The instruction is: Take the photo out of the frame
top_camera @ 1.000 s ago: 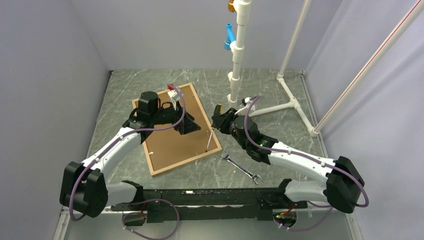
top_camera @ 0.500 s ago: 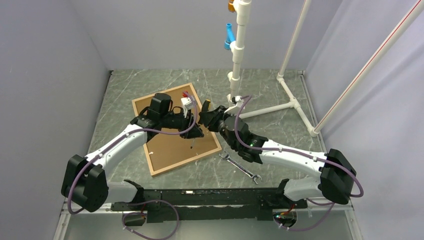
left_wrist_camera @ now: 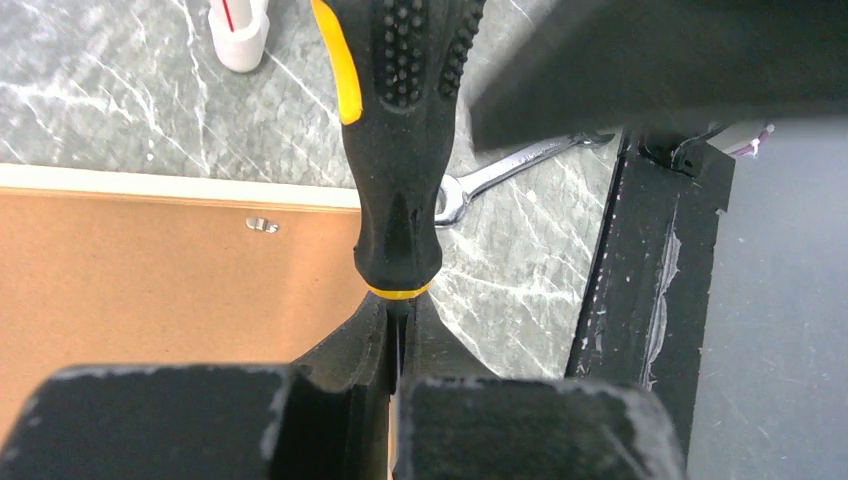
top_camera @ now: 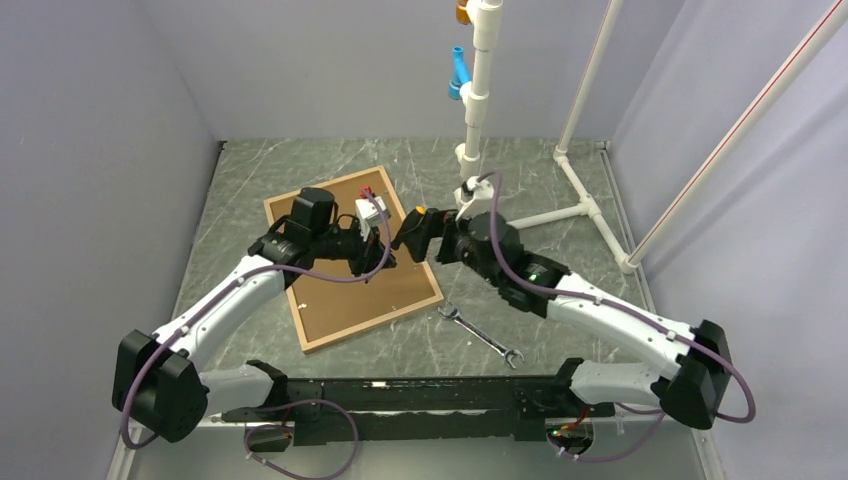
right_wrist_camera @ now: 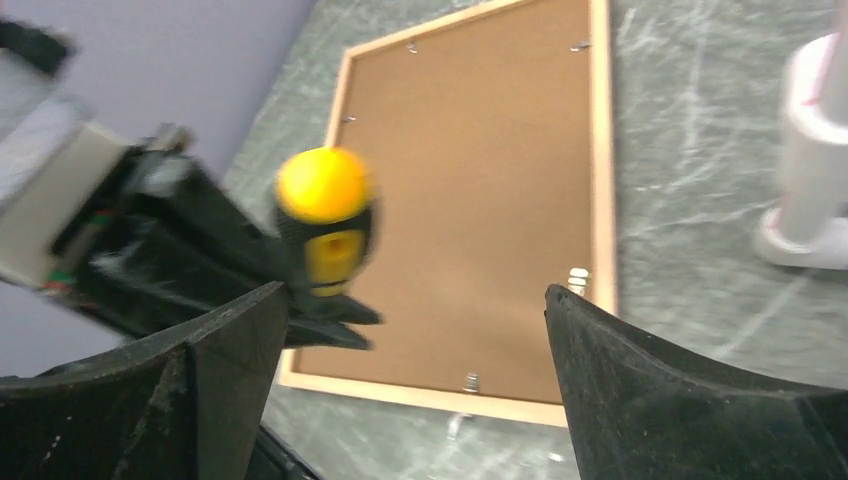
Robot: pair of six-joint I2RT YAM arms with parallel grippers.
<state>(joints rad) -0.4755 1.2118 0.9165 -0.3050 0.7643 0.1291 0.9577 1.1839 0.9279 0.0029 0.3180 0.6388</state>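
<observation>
Black rubber with yellow trim marks the handle of the screwdriver (left_wrist_camera: 405,150). The left gripper (left_wrist_camera: 395,335) is clenched on it just below the handle's yellow ring and holds it out in the air. The right gripper (right_wrist_camera: 415,295) faces it with jaws spread wide, grasping nothing. The handle's yellow butt sits ahead of those jaws, close to one finger rather than centred between them.

Beneath both lies the frame (right_wrist_camera: 601,150), face down on the table (top_camera: 560,200). Its pale wood strips surround a brown backing (right_wrist_camera: 480,180), which is pinned by small metal tabs (right_wrist_camera: 578,273) along the edges. The photo cannot be seen; presumably it is under the backing, inside the frame. A wrench (top_camera: 482,333) lies on the table near the frame's front corner.

This looks like a handover of the tool. To do it well, the right gripper should shift sideways until the handle is centred between its jaws. It should then advance so the pads close on the dotted part of the grip, well apart from the left fingers. The left gripper should let go only once that hold is firm, then back off away from the tip. A hold square to the handle matters, since the tip must lever up the tabs without slipping or gouging the backing.
</observation>
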